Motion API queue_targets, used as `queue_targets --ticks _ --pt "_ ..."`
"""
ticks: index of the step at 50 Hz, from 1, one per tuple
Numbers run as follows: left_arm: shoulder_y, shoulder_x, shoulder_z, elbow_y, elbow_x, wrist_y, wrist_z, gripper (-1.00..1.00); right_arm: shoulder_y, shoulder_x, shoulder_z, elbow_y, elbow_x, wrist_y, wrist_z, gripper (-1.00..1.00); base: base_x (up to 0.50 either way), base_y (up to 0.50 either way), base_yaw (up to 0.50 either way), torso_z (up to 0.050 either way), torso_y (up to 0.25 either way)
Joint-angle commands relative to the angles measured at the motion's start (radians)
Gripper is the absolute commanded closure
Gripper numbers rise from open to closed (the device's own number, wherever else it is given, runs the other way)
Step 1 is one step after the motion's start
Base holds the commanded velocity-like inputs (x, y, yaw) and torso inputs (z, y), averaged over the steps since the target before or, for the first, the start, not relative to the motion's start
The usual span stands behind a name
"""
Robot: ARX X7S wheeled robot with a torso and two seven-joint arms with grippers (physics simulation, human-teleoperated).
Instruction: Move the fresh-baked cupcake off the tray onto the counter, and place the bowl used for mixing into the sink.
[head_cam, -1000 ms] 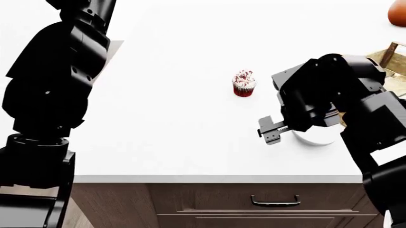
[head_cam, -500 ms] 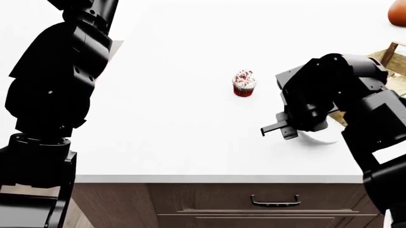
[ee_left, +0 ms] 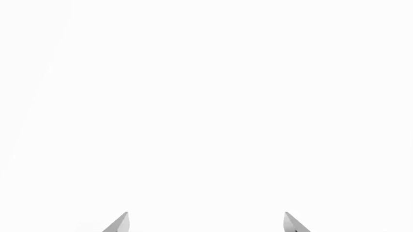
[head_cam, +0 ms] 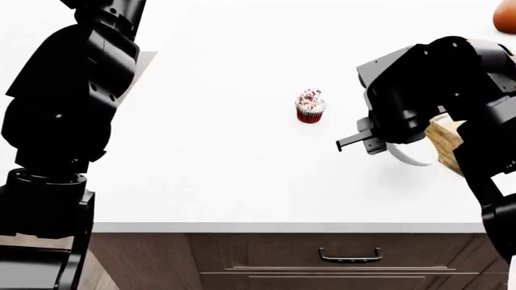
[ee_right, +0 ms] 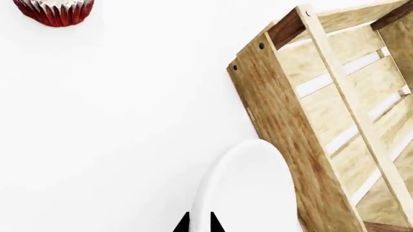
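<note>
Right gripper point(head_cam: 364, 140) raised since the earlier frame, bowl point(head_cam: 407, 157) lifted with it, tilted.
Fingers clamped on bowl rim, beside tray point(ee_right: 310, 125). Cupcake point(head_cam: 310, 106) upright on counter point(head_cam: 217, 163), left of bowl. Left gripper point(ee_left: 205, 223): spread, empty.

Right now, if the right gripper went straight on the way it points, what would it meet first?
Beyond the bowl pinched in its fingers, the right gripper would probably meet bare counter first, passing between the cupcake and the tray; depth is hard to judge.
</note>
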Motion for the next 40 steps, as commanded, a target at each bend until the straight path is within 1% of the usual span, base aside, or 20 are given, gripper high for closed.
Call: queue_targets --ticks 1,4,11,15,21,25,40 --pt "-0.003 -0.002 -0.001 0.002 -0.003 0.001 -0.003 -1.00 0.068 0.010 0.010 -0.046 -0.001 0.012 0.034 1.00 0.00 0.00 0.00 0.000 0.000" --pt "-0.003 -0.006 -0.002 0.010 -0.006 -0.002 -0.006 -1.00 0.080 0.014 0.027 -0.066 0.018 0.012 0.049 1.00 0.00 0.00 0.00 0.000 0.000" --pt "-0.004 -0.012 -0.003 0.018 -0.010 -0.005 -0.010 -1.00 0.104 0.007 0.037 -0.112 0.030 -0.002 0.010 1.00 0.00 0.00 0.00 0.000 0.000" --pt "-0.002 -0.017 -0.004 0.029 -0.015 -0.012 -0.014 -1.00 0.133 0.008 0.020 -0.141 0.002 -0.019 -0.014 1.00 0.00 0.00 0.00 0.000 0.000" --pt "-0.002 -0.015 -0.001 0.025 -0.013 -0.010 -0.014 -1.00 0.194 -0.017 -0.034 -0.094 -0.086 -0.076 -0.107 1.00 0.00 0.00 0.00 0.000 0.000" --pt "-0.006 -0.009 0.001 0.009 -0.007 0.000 -0.010 -1.00 0.213 -0.004 -0.035 -0.130 -0.112 -0.118 -0.102 1.00 0.00 0.00 0.00 0.000 0.000" --pt "-0.006 -0.012 0.006 0.007 -0.009 -0.002 -0.008 -1.00 0.227 -0.007 -0.033 -0.135 -0.125 -0.152 -0.106 1.00 0.00 -0.01 0.00 0.000 0.000"
